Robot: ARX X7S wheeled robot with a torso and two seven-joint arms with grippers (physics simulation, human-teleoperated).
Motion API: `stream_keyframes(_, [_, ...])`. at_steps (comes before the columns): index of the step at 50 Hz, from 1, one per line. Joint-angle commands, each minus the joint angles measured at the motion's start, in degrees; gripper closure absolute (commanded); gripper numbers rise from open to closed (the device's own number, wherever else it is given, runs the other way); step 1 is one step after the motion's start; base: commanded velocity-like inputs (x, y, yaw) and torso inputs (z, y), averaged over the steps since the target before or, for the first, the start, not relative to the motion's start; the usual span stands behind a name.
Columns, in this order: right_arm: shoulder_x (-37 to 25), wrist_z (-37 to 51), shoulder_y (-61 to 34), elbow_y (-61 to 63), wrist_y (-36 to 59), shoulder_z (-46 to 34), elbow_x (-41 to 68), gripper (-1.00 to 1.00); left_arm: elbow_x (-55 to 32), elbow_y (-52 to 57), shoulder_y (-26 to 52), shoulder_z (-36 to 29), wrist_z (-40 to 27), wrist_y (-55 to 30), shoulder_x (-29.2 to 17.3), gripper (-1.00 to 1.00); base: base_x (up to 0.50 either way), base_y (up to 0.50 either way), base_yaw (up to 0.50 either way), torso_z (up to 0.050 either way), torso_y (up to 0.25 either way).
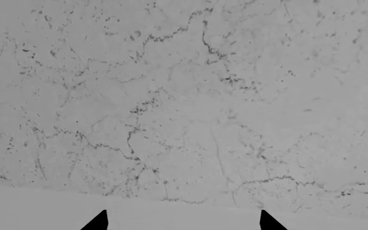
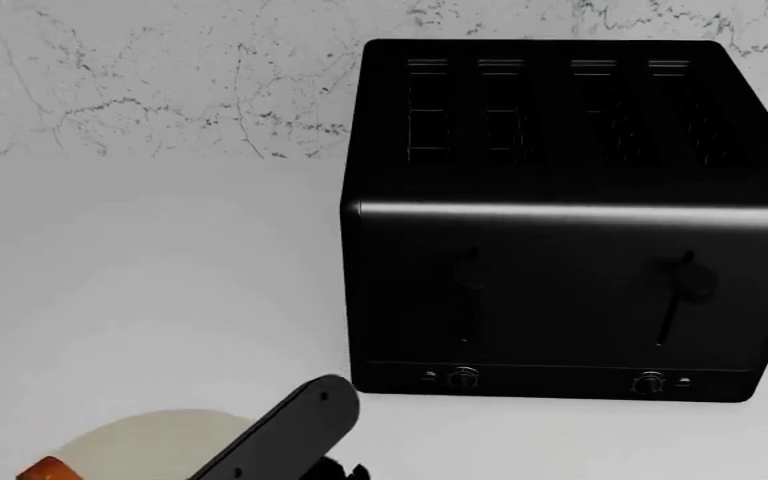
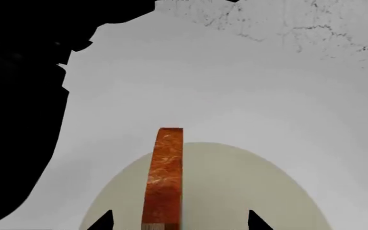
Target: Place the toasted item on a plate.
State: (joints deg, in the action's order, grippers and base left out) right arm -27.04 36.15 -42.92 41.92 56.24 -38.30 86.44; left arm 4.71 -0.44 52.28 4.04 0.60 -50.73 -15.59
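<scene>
Over the plate (image 3: 235, 191) on the counter (image 2: 157, 280), the right jaws sit wide around the toast (image 3: 163, 177), gripping unclear; left jaws parted, empty.

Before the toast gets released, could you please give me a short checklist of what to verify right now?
1. Toast over the plate: ok, right wrist view shows it above the cream disc.
2. Toast lying flat: not ok, it stands on edge.
3. Toast touching the plate: cannot tell.
4. Right gripper fingertips spread wide around the toast: ok.
5. Left gripper clear: ok, open, facing the marble wall.
6. Toaster away from the plate: ok.
</scene>
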Motion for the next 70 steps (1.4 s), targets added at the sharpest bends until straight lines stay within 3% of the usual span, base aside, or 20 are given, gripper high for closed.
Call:
stream_keyframes(1, [-1.14, 5.62, -3.61, 1.06, -2.13, -0.51, 7.11, -1.00, -0.47, 0.55, 0.59, -0.31, 0.86, -0.11, -0.22, -1.00, 0.00, 0.00, 0.00, 0.000, 0.000])
stream_keyframes(18, [-4.12, 12.11, -8.01, 5.39, -3.85, 2.37, 13.16, -1.00, -0.57, 1.69, 1.03, -1.04, 0.77, -1.25, -0.22, -1.00, 0.00, 0.00, 0.00, 0.000, 0.000])
stream_keyframes(26, [-6.26, 22.03, -15.60, 10.44, -4.54, 2.55, 21.02, -1.00, -0.63, 2.32, 1.23, -1.35, 0.63, -1.83, -0.09, -1.00, 0.00, 0.00, 0.00, 0.000, 0.000])
stream_keyframes(45, [-6.71, 27.38, -16.89, 14.28, -5.93, 1.60, 24.52, -1.00, -0.85, 2.75, 1.12, -1.80, 0.36, -2.08, -0.09, -1.00, 0.00, 0.00, 0.00, 0.000, 0.000])
stream_keyframes(70, [-27.42, 18.40, -0.91, 14.41, -11.24, 16.95, 18.95, -1.00, -1.54, 4.70, -1.49, 0.67, 0.12, -2.60, -1.76, -1.00, 0.00, 0.00, 0.00, 0.000, 0.000])
